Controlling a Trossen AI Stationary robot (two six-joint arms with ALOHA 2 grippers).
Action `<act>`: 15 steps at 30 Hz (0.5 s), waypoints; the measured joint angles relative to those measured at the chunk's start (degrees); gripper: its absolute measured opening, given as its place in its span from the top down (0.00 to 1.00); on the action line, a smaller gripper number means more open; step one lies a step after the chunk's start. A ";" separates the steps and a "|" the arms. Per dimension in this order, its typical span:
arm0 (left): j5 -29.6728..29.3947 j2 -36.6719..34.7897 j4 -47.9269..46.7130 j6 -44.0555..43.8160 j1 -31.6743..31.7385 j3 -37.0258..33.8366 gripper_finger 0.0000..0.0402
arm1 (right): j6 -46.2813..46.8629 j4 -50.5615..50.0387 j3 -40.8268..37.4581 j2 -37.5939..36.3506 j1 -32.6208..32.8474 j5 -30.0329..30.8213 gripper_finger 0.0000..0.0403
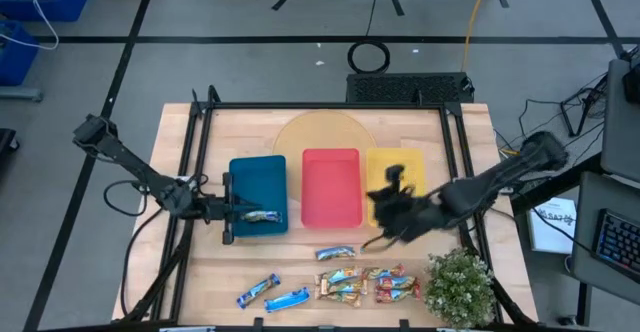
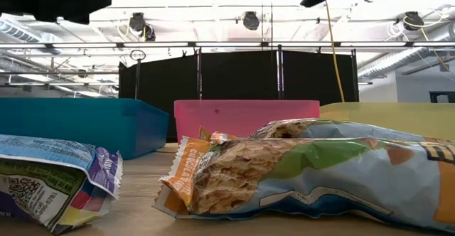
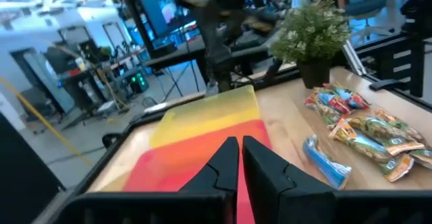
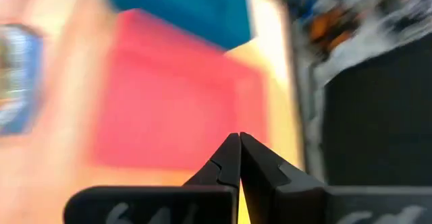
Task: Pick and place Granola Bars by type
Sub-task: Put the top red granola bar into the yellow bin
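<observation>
High view shows our remaining granola bars (image 1: 352,284) strewn along the near table edge beside the potted plant (image 1: 461,285), their long axes mostly crosswise. Farther back, our right gripper (image 1: 385,234), clenched and empty, hovers just beyond them and is the nearer arm. Our left gripper (image 1: 243,214), pinched shut, sits over the blue tray (image 1: 256,177), where one bar (image 1: 262,216) lies.

Pale wood-grain desk (image 1: 330,277). Three trays side by side: teal-blue plastic tray (image 1: 257,187), pink-red plastic tray (image 1: 331,185), yellow plastic tray (image 1: 393,168). Bright blue wrapped bars (image 1: 273,294) up front; tan-and-light-blue wrapped bars (image 1: 338,283), oat-flake print; red-orange wrapped bars (image 1: 397,284). Green potted plant (image 1: 459,283), whitish flecks. My arms and jaws: matte black.
</observation>
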 joint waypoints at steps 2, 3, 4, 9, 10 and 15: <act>0.02 0.00 -1.24 -2.47 0.34 0.00 0.92 | 6.42 -6.90 5.56 5.76 1.50 -5.35 1.00; 0.02 0.00 -1.88 -3.13 0.44 0.00 0.92 | 9.04 -8.59 7.71 8.16 2.14 -8.00 0.99; 0.03 0.02 -2.43 -3.31 0.53 0.00 0.92 | 11.48 -9.14 9.28 10.24 2.85 -10.08 0.98; 0.02 0.02 -3.00 -0.18 1.19 0.00 0.92 | 17.94 -7.86 11.92 17.52 5.46 -16.98 0.85; 0.02 0.02 -3.00 0.13 1.25 0.00 0.92 | 18.52 -7.69 11.90 18.71 5.79 -18.46 0.80; 0.07 0.02 -3.02 0.34 1.41 0.00 0.92 | 21.07 -6.70 11.88 23.43 6.96 -26.82 0.60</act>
